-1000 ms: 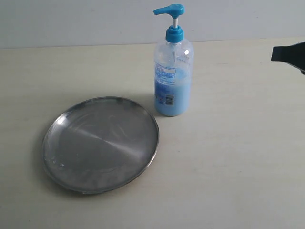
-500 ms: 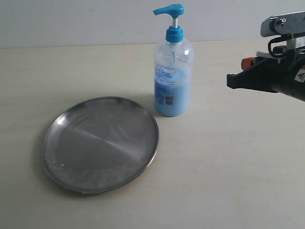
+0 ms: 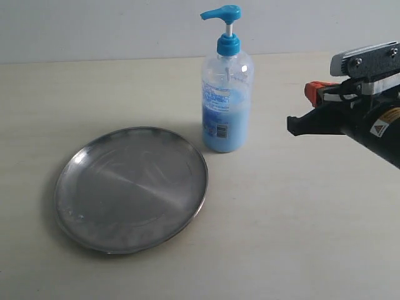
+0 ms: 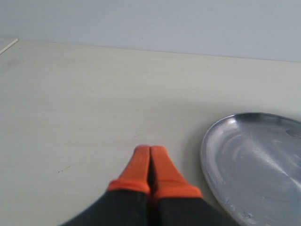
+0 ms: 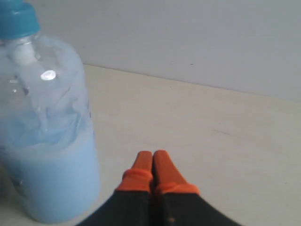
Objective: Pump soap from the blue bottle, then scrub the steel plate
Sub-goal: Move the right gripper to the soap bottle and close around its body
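The blue bottle point(image 3: 227, 87) stands upright behind the right rim of the steel plate point(image 3: 131, 187), its pump head up. Pale blue soap point(image 3: 226, 134) fills the bottle's lower half. My right gripper point(image 3: 306, 119) hovers to the right of the bottle at about mid-height, pointing past it and apart from it. In the right wrist view this gripper point(image 5: 153, 153) is shut and empty, with the bottle point(image 5: 47, 141) close beside it. My left gripper point(image 4: 150, 149) is shut and empty over the table, just off the plate's rim point(image 4: 209, 155). It is out of the exterior view.
A pale table point(image 3: 300, 219) carries everything, and a light wall point(image 3: 125, 31) rises behind it. Nothing else stands on the table in these views.
My right arm has come in from the right edge of the exterior view, moving left towards the bottle and a little lower. Bottle and plate have not moved.
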`<state>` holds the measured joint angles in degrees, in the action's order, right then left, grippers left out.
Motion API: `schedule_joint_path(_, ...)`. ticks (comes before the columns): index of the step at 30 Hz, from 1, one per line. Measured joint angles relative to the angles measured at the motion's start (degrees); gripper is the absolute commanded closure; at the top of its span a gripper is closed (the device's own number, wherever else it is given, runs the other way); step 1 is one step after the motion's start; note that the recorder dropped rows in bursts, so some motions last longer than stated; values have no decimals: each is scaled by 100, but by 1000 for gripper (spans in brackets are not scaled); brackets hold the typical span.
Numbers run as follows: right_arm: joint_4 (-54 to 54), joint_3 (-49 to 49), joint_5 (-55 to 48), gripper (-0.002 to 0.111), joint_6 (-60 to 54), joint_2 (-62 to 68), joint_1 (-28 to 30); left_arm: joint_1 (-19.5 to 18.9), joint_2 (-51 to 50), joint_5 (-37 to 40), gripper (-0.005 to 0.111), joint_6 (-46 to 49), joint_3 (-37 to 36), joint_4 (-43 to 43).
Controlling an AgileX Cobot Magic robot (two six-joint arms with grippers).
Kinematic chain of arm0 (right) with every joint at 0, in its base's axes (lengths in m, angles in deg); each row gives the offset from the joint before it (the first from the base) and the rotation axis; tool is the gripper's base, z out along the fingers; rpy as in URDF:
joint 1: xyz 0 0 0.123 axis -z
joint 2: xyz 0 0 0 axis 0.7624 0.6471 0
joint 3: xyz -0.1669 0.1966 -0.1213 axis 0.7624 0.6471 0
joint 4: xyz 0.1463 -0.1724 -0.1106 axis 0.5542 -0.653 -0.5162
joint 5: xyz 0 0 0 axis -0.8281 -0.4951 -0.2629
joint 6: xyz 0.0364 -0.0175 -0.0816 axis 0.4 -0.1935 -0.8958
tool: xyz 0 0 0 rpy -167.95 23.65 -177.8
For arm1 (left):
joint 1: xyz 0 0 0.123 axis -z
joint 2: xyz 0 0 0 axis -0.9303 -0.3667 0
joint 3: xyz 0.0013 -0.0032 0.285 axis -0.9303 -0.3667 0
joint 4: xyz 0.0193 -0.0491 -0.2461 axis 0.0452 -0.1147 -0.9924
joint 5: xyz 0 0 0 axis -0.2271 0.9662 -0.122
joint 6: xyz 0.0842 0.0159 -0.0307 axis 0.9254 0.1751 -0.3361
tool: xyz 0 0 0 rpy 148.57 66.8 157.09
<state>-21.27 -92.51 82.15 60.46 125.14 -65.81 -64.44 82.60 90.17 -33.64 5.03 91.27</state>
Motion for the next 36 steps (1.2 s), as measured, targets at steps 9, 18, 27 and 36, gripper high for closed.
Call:
schedule_joint_path(9, -578, 222, 816, 108, -212, 417, 0, 0, 0, 0, 106, 0, 0, 0)
schedule_joint_path(18, -1355, 235, 1277, 47, -66, 864, 0, 0, 0, 0, 106, 0, 0, 0)
schedule_joint_path(27, -1817, 235, 1581, 3, -154, 864, 0, 0, 0, 0, 106, 0, 0, 0)
schedule_joint_path(36, -1817, -209, 1260, 3, 223, 864, 0, 0, 0, 0, 106, 0, 0, 0)
